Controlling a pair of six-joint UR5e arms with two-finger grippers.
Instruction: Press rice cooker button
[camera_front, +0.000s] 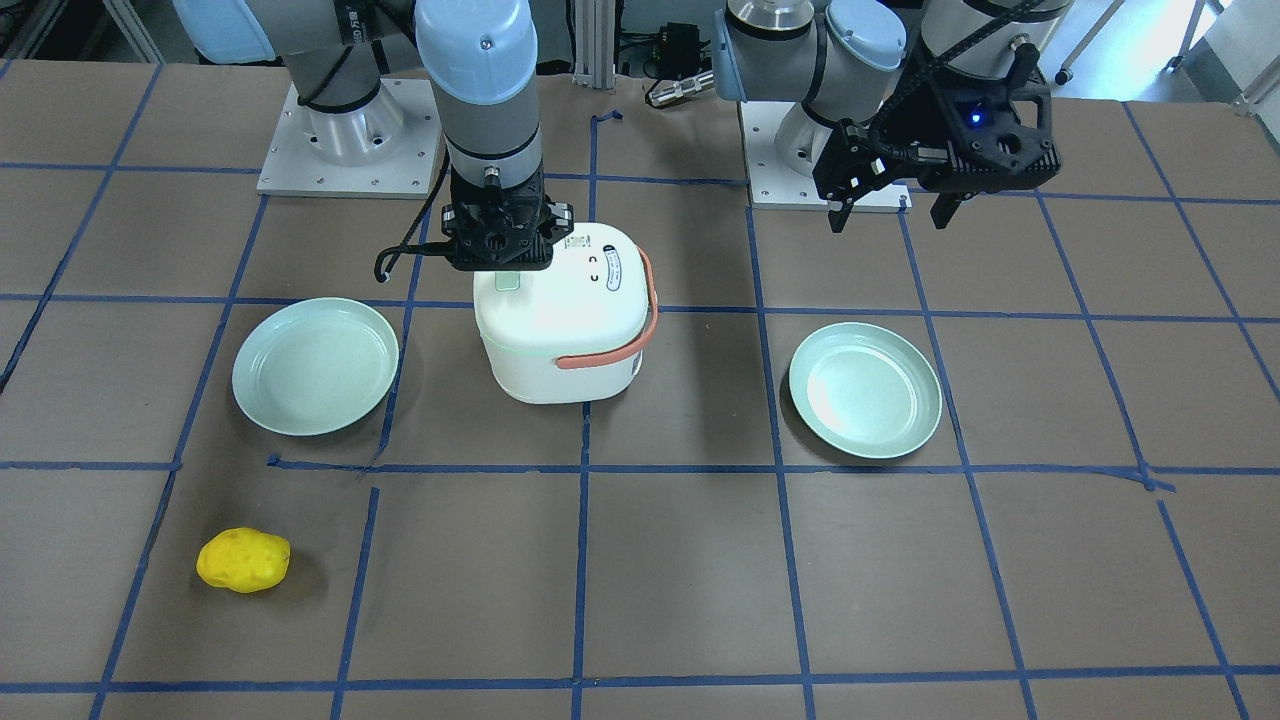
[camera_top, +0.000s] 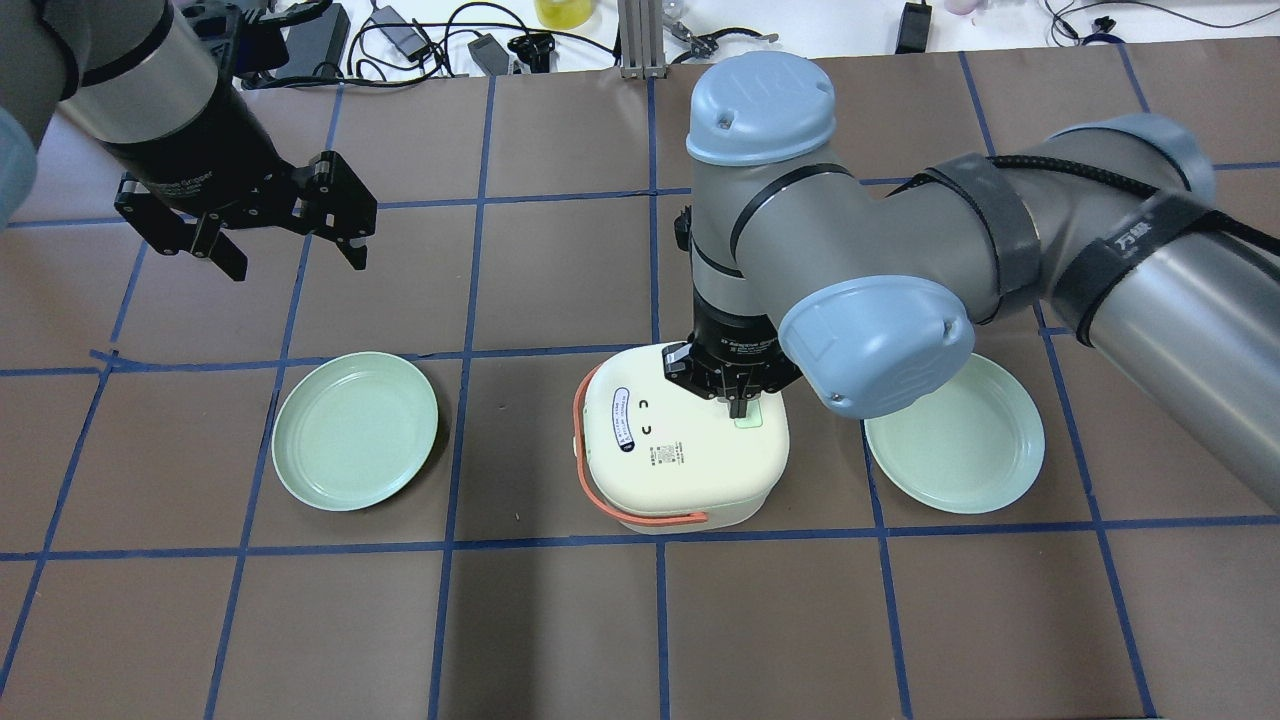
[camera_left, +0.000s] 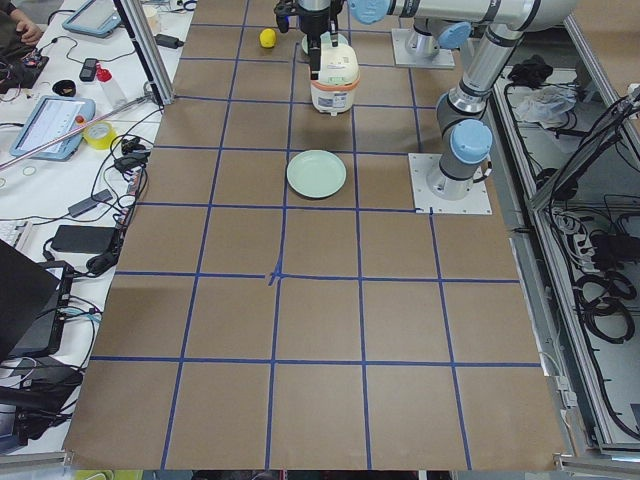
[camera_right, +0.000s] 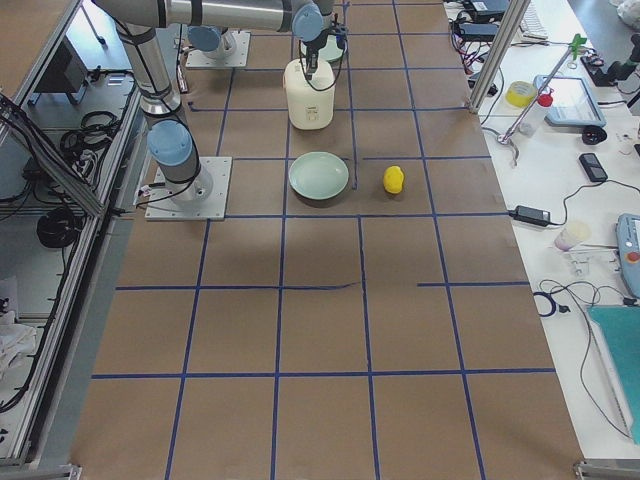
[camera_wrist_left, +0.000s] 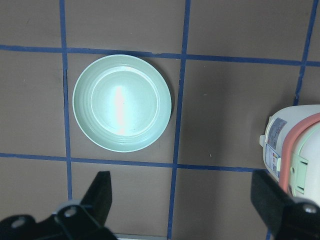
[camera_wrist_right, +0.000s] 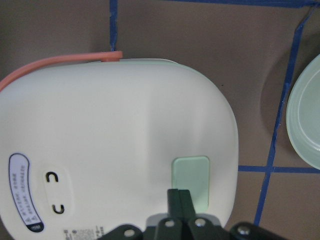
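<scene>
A white rice cooker (camera_top: 680, 450) with an orange handle (camera_front: 610, 355) stands mid-table. Its pale green button (camera_wrist_right: 190, 181) sits on the lid near one edge; it also shows in the overhead view (camera_top: 752, 417) and the front view (camera_front: 506, 283). My right gripper (camera_wrist_right: 179, 197) is shut, its fingertips together just over the button's lower edge; it also shows in the overhead view (camera_top: 737, 405). I cannot tell whether it touches the button. My left gripper (camera_top: 292, 255) is open and empty, held high over the table on my left, away from the cooker.
Two pale green plates lie either side of the cooker: one on the left (camera_top: 356, 430), one on the right (camera_top: 955, 435). A yellow lumpy object (camera_front: 243, 560) lies near the operators' edge. Blue tape lines grid the brown table.
</scene>
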